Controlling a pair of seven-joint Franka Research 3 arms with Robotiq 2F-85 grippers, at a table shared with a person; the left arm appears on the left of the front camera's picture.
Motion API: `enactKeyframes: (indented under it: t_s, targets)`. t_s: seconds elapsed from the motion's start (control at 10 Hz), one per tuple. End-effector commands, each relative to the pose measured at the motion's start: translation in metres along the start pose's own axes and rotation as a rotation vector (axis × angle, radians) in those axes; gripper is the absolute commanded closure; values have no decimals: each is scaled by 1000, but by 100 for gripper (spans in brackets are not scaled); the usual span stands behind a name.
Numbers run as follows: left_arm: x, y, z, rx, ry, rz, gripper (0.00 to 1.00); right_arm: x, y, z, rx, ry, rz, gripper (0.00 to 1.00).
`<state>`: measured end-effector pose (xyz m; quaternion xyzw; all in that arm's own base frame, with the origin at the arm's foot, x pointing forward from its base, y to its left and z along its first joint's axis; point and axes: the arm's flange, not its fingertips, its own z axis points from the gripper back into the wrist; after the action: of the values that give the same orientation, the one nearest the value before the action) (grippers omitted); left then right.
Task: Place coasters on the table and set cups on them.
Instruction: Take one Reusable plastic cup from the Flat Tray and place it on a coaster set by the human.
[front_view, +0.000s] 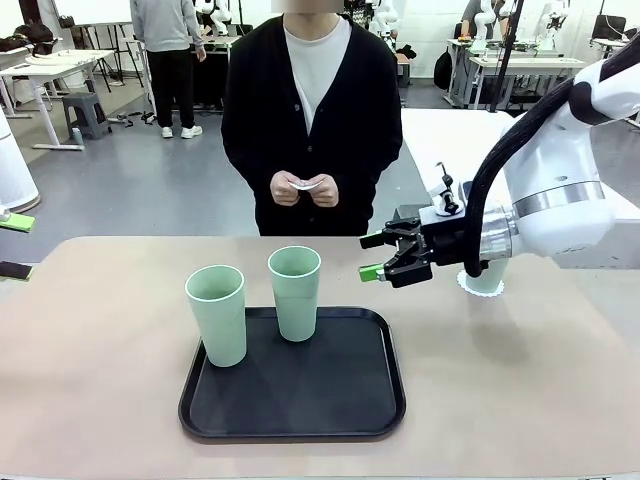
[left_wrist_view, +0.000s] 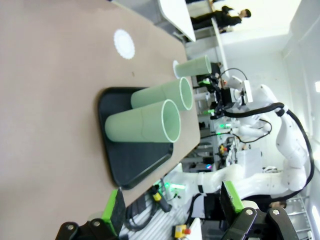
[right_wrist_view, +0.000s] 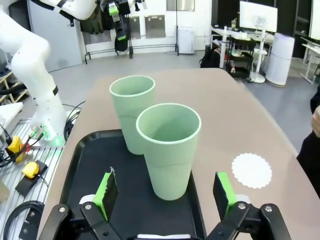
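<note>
A black tray (front_view: 300, 390) sits on the near middle of the beige table (front_view: 100, 380). Two of the mint-green cups stand upright on it. The near cup (front_view: 217, 318) is at the tray's left edge, and the second cup (front_view: 295, 295) stands just behind it and to its right, at the tray's far edge. The two are close together, but I cannot tell whether they touch.

Right of the second cup and level with its upper half, the right gripper (front_view: 368, 256) hangs above the table. It points left toward the cup from past the tray's far right corner. Its jaws are spread wide with nothing between them, and it is apart from the cup.

In the left wrist view, the left gripper (left_wrist_view: 172, 205) looks across the table from the left side, well away from the tray. Its fingers also stand wide apart and hold nothing.

Farther right, mostly hidden behind the right arm in the front view, the third cup (left_wrist_view: 194, 66) stands upright on a white scalloped coaster (front_view: 468, 287) on the table's right part.

Beyond the tray, on bare table near the far edge, lies a second coaster (right_wrist_view: 251, 170) with nothing on it.

At the far side a person (front_view: 310, 110) stands facing the table. Both hands (front_view: 305, 188) are together at waist height, pinching a small white piece (front_view: 306, 183) that is too small to make out.
</note>
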<state>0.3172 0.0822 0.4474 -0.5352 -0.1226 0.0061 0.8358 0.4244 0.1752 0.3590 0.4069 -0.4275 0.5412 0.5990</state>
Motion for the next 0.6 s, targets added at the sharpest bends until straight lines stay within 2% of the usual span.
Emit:
enactKeyframes:
  t_s: [0.0,0.3,0.4,0.5]
  targets:
    - [0,0,1,-11,-4,-5,0,-12,5,-16,-11,-8,27,0]
    - [0,0,1,-11,-4,-5,0,-16,8,-20,-45,-25,19,0]
    - [0,0,1,-11,-4,-5,0,-7,6,-15,12,-4,1,0]
    - [0,0,1,-11,-4,-5,0,-7,6,-15,12,-4,1,0]
